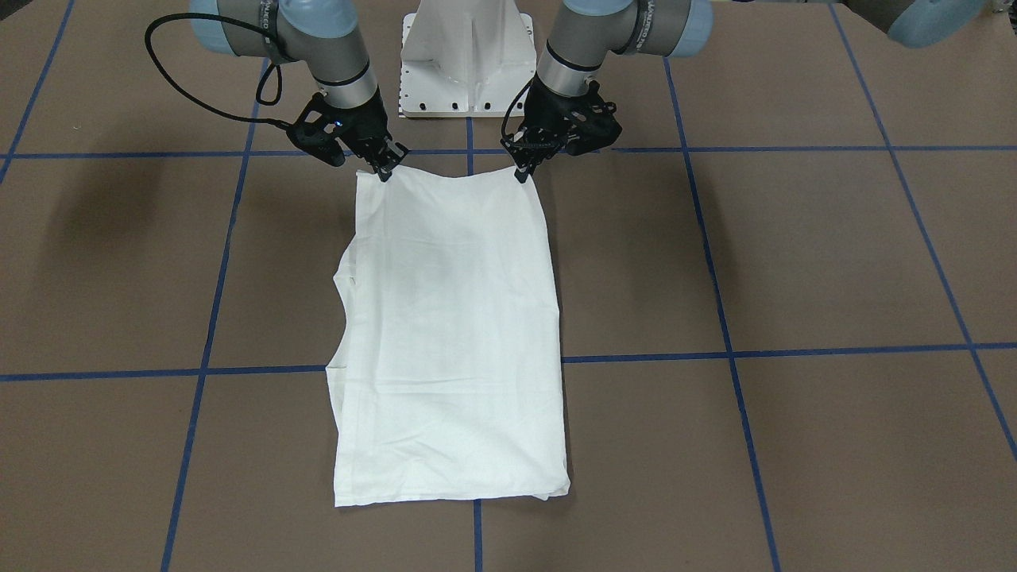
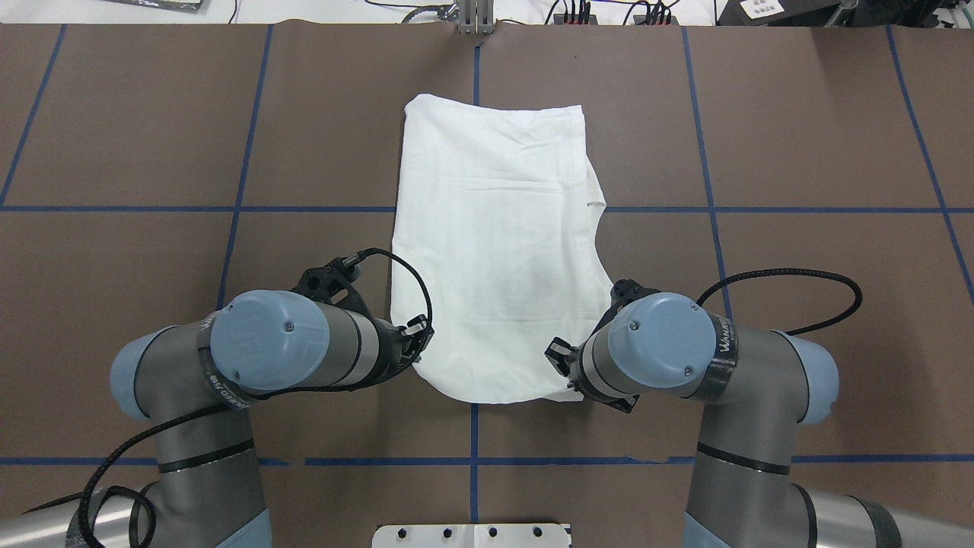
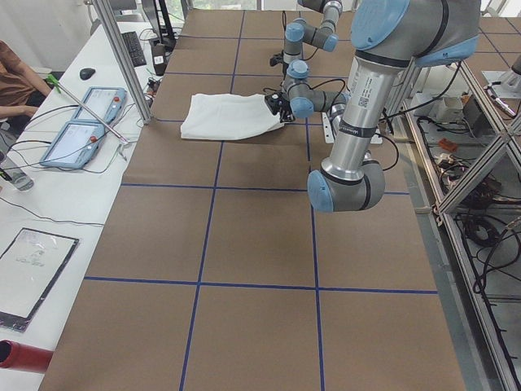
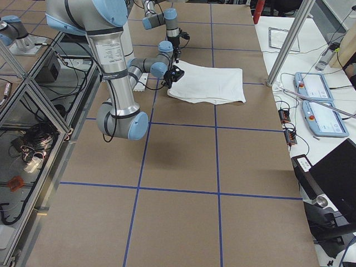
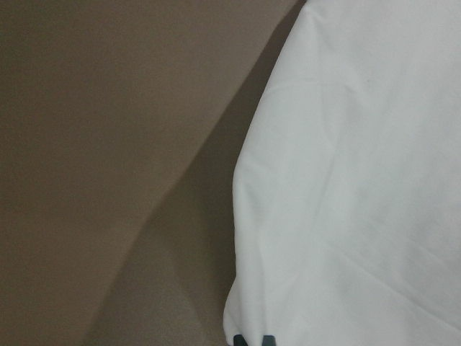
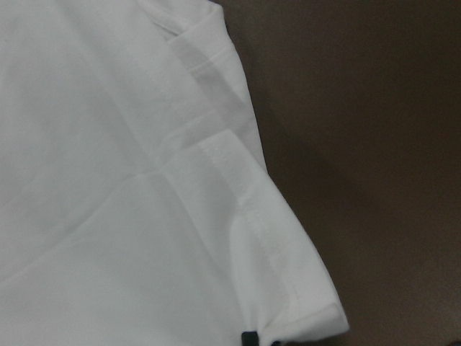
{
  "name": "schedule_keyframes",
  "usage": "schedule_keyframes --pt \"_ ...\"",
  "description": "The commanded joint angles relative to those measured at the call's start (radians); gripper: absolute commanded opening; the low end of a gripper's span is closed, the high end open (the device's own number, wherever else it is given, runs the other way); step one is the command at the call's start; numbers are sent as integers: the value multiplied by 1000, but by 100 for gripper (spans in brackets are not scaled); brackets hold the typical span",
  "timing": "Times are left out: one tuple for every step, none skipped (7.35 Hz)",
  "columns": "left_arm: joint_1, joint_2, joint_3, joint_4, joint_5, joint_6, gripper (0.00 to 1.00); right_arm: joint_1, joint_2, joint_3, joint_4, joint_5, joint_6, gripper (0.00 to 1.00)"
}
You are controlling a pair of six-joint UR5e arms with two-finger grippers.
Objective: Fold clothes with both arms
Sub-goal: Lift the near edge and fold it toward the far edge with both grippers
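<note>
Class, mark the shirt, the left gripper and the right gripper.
shirt [image 1: 453,334]: front-facing view, middle of the cloth.
left gripper [image 1: 523,173]: front-facing view, between its fingertips.
right gripper [image 1: 386,172]: front-facing view, between its fingertips.

The desk [image 1: 794,262] is covered in plain brown sheeting, marked into large squares by blue tape lines [image 1: 719,318]. A white T-shirt [image 1: 453,334] lies on it, folded into a long strip midway between the desk's left and right ends. The strip runs from near the robot's edge towards the operators' edge. It covers one tape crossing, with a lengthwise line showing at both its short ends. Along its side towards the robot's right, an under-layer sticks out past the top layer. A white pedestal base [image 1: 467,63] stands at the middle of the robot's edge, near the T-shirt but clear of it.
</note>
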Motion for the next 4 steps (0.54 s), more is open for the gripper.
schedule_keyframes --pt "55 1 -134 153 -62 -30 0 -64 -55 114 2 7 0 0" --pt "112 2 -213 213 -74 -71 0 -114 -84 163 2 9 -1 0" --pt "146 5 -277 287 -74 -91 0 -144 -103 202 3 7 -3 0" --pt "146 10 -279 297 -76 -92 0 -137 -97 200 3 7 -4 0"
